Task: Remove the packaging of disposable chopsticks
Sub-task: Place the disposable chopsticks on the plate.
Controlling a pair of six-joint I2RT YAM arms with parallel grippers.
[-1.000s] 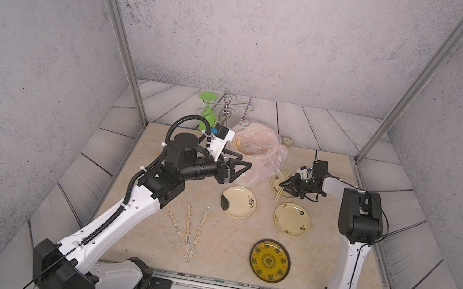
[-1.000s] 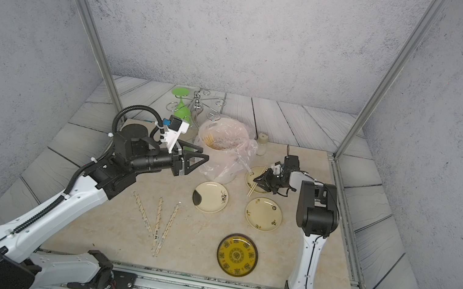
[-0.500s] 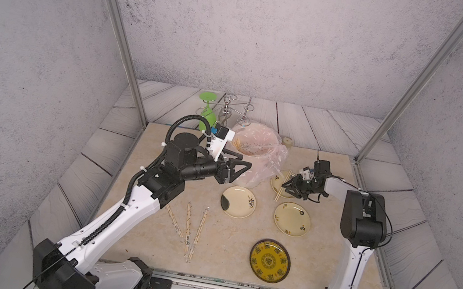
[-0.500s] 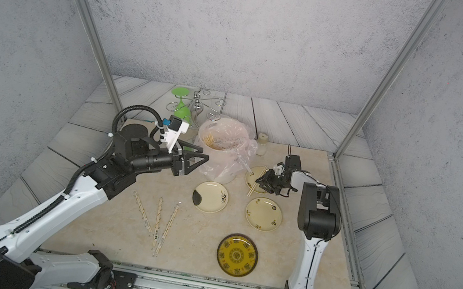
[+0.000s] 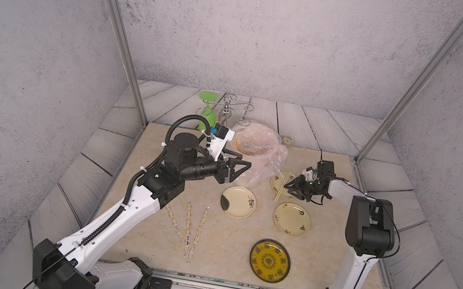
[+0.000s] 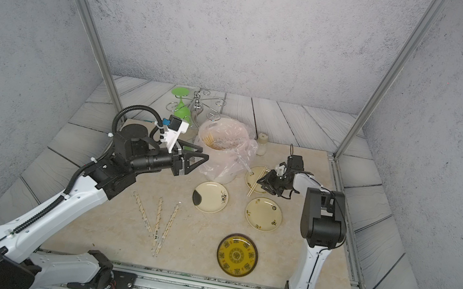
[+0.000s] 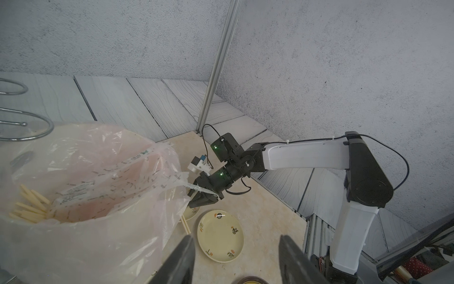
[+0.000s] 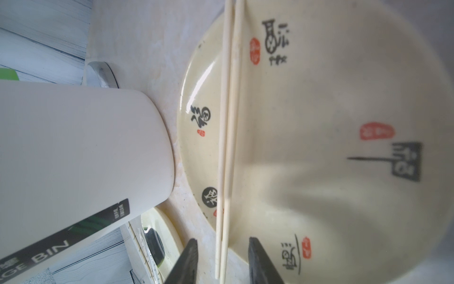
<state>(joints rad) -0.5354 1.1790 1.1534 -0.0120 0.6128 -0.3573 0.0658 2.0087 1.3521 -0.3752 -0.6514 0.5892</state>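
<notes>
Blocked at the far middle by the bagged bin [image 5: 255,168], wire rack [image 5: 225,111] and green glass [image 5: 208,115] just behind. Crowded mid-table with cream plates [image 5: 239,211] set close, narrow gaps only. Open along the near edge between the wrapped chopstick pairs [image 5: 187,227] and yellow plate [image 5: 269,265]; open too in the far right corner behind the right arm [image 5: 344,189].

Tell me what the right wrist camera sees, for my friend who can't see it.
Two bare wooden chopsticks lie side by side across a cream plate painted with black and red characters. The right gripper is open, one finger on either side of their end, not touching. A white bin stands beside the plate.
</notes>
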